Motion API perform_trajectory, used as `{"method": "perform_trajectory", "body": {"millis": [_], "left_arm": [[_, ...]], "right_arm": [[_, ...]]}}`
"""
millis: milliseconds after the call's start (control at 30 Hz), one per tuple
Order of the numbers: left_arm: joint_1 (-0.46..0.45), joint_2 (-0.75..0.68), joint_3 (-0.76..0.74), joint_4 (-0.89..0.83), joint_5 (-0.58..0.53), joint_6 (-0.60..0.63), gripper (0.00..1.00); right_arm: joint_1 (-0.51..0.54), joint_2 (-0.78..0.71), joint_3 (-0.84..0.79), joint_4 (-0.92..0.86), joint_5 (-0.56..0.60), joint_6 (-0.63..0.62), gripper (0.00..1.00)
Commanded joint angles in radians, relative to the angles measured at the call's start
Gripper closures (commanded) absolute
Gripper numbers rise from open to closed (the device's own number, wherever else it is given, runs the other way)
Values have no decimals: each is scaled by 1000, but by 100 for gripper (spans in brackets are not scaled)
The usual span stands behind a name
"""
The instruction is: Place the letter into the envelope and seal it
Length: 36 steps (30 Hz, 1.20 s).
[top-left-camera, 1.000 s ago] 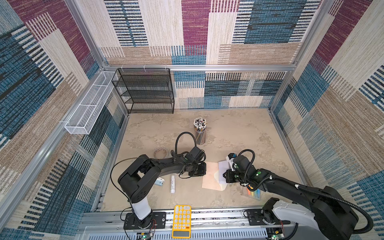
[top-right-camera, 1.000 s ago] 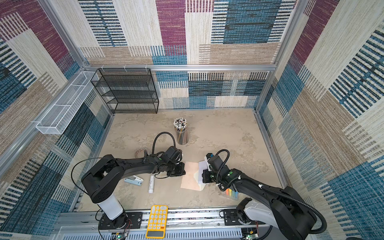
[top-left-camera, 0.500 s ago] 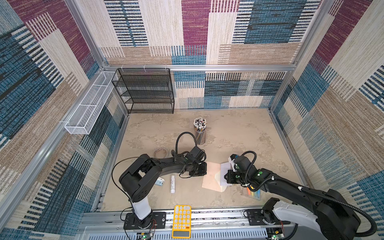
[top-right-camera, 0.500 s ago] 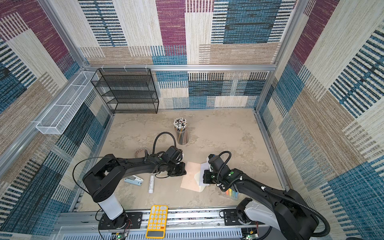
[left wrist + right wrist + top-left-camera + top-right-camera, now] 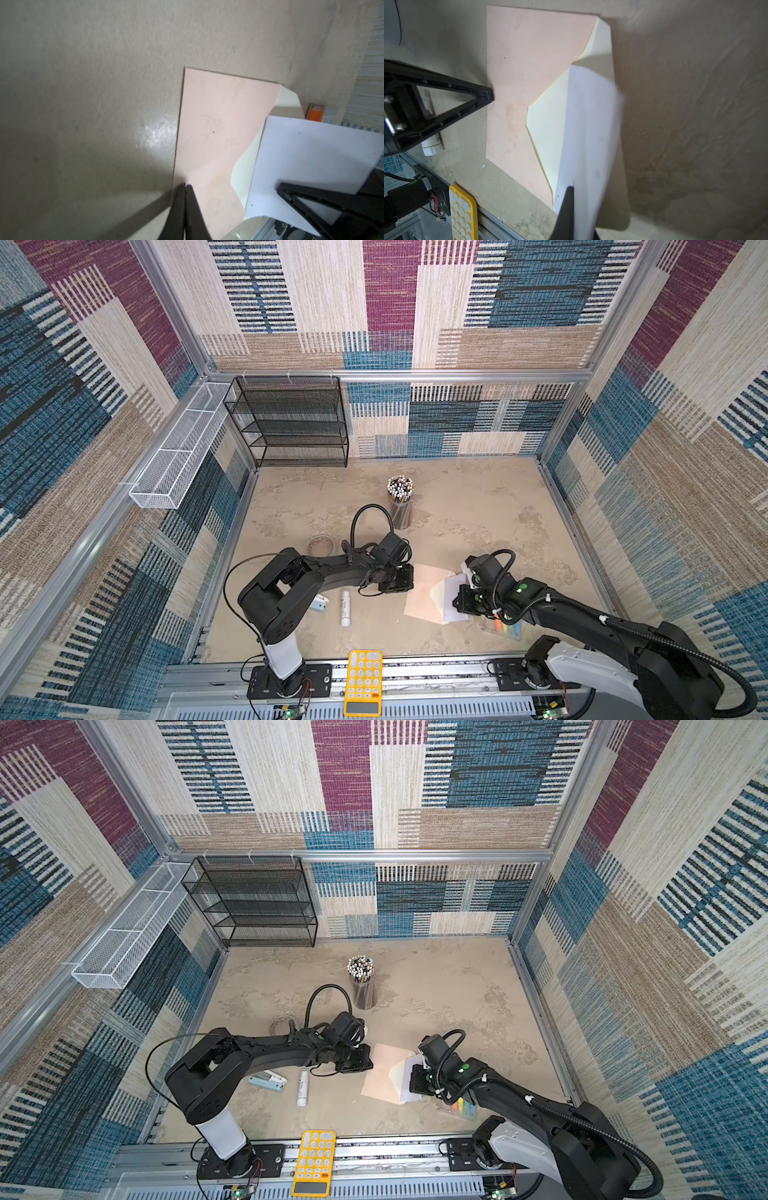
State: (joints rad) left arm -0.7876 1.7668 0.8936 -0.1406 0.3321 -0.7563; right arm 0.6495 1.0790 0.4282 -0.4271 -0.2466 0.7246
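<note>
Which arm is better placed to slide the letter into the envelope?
Right. The right gripper is shut on the letter, held over the open flap of the envelope. The left gripper is shut, tips at the envelope's opposite edge, probably pinning it.

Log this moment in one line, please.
left pincer: shut at peach-tan paper envelope edge; right pincer: shut on white paper letter; envelope: unsealed

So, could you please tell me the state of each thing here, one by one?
envelope: open, unsealed, lying flat on the table.
letter: pinched at one edge, over the envelope's mouth, not inside yet.
left gripper: fingers shut, tips on the envelope's edge.
right gripper: fingers shut on the letter.
pencil cup: upright, full.
glue stick: lying on its side.
calculator: lying face up.
</note>
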Motion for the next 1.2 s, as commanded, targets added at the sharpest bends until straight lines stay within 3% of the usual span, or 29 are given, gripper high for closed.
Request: {"method": "perform_trajectory", "body": {"millis": [0,600,1167], "left_arm": [[2,18,-17,-148,-90,30,92],[2,1,-34,-134,-77,26,92],[2,13,-29,-135,-67,42,92]], "right_arm": [[0,17,-10,15,-11,10,100],[-3,74,4,74,-22,36,100],[-33,165,50,94,-19,-16,100]]}}
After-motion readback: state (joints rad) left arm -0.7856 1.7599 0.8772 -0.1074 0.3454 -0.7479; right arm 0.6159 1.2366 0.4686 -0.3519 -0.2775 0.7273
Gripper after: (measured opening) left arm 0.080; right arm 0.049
